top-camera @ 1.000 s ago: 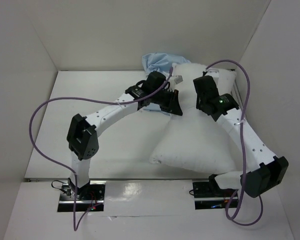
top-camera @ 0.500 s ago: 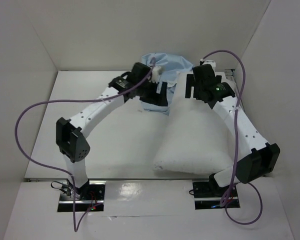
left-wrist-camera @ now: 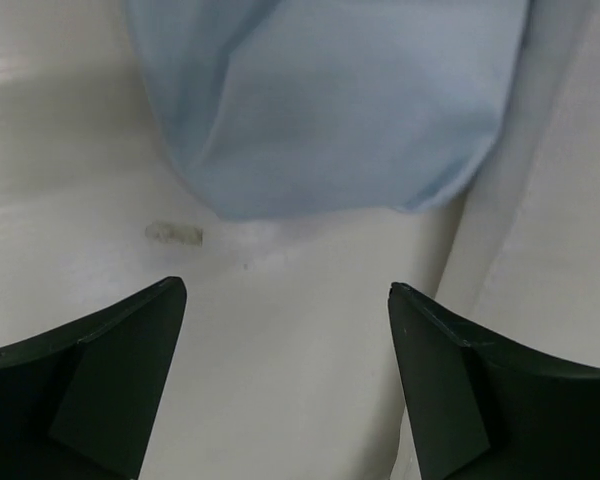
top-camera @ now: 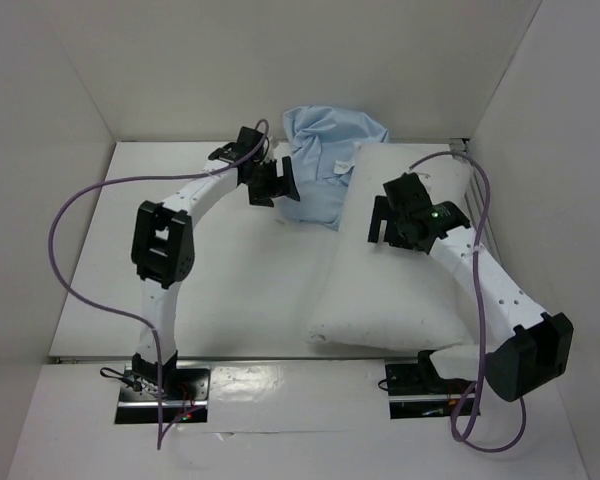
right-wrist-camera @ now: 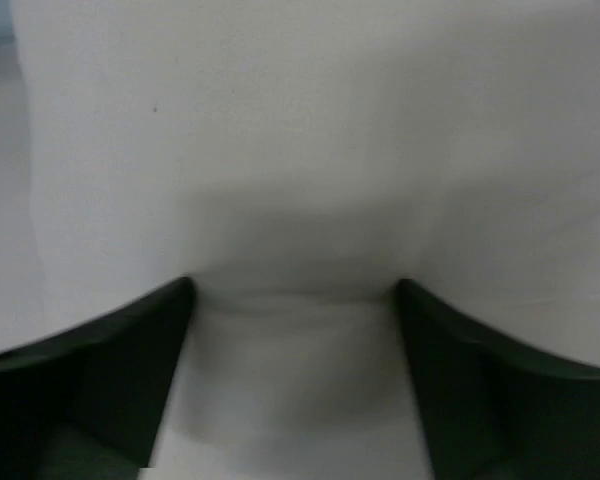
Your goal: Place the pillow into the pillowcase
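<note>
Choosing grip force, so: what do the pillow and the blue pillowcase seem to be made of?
The pillowcase looks like thin woven cloth, perhaps cotton: pale blue, matte, limp, softly creased. The pillow looks like a matte white fabric shell over soft filling: plump, rounded edges; what the filling is cannot be told.

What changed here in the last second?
The left gripper pulled back leftward, away from the pillowcase, and now hangs open over the table. The right gripper slid nearer along the pillow, fingers spread against it. The pillowcase lies more uncovered. The pillow settled back flatter.
</note>
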{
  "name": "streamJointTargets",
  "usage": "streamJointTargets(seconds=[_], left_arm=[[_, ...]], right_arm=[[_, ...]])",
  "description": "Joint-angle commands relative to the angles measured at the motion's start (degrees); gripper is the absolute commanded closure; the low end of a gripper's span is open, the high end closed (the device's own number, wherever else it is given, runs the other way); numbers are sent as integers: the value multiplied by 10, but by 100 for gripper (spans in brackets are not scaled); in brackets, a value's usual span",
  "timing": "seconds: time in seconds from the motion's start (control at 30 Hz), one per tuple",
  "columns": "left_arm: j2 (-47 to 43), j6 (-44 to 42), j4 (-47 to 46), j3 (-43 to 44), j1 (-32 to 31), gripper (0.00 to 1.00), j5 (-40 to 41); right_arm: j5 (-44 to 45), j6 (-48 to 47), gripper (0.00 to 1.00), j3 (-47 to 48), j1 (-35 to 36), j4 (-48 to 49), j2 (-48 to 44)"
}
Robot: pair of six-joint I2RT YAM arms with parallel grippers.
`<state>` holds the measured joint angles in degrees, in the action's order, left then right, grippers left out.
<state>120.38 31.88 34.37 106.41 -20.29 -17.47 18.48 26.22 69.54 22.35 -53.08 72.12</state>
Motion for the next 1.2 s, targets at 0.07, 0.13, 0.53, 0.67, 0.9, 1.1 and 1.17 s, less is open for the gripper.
streamJointTargets(seconds=[0.07,0.13,0.53,0.67,0.9,1.1,1.17], left_arm=[[116,64,-19,93,3,5,-34],[135,70,-25,114,-4,9,-34],[146,117,-56,70,-4,100,-9],[53,117,-68,0,9,100,19],[-108,105,-73,-84,50,100,28],[-152,93,-73,-94,61,100,33],[-152,87,-56,-79,67,100,33]], right_arm=[[-50,111,83,-132,2,104,-36],[-11,118,100,-143,2,122,-43],[252,-52,100,2,-41,146,51],[204,-57,80,37,-113,131,74],[59,-59,0,88,-88,75,71],[59,17,0,58,33,86,51],[64,50,12,36,84,118,51]])
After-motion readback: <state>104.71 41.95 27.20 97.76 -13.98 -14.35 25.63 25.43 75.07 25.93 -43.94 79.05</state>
